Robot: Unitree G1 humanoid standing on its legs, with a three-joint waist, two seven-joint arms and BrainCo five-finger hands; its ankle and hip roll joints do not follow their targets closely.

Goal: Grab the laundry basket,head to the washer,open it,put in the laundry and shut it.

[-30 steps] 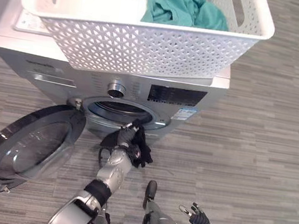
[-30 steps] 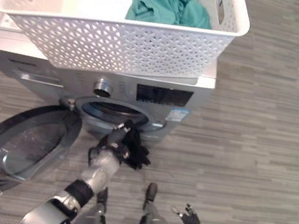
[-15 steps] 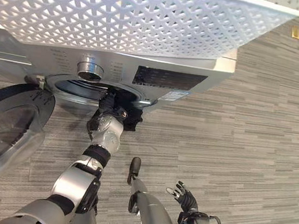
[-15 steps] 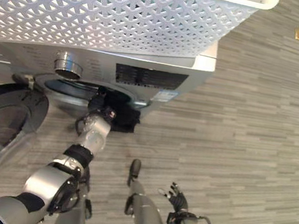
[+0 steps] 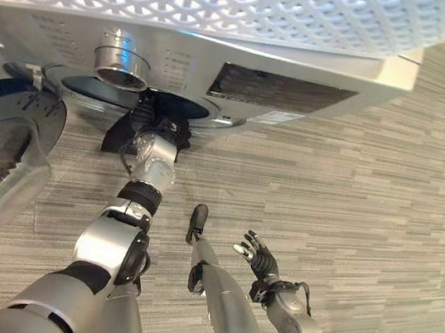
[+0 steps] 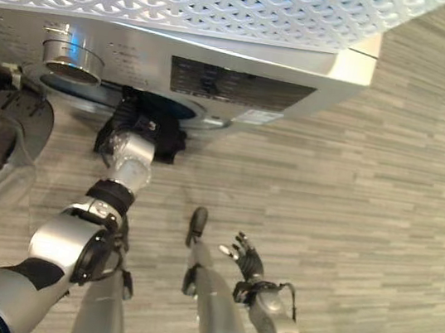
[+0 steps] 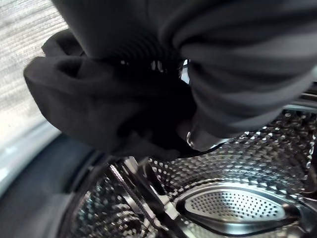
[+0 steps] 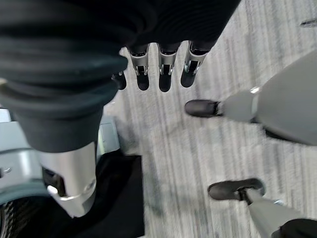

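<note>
Left hand [image 5: 145, 133] clutches soft black cloth [image 7: 99, 114] at the silver washer's [image 5: 303, 78] dimpled steel drum [image 7: 223, 163]; right hand [image 5: 257, 257] hangs with fingers relaxed.

White lattice-patterned laundry basket [image 5: 230, 0]; silver washer [image 5: 304, 70], dimpled steel drum [image 7: 237, 163]; black garment [image 7: 99, 114]; grey striped floor [image 5: 385, 199]
</note>
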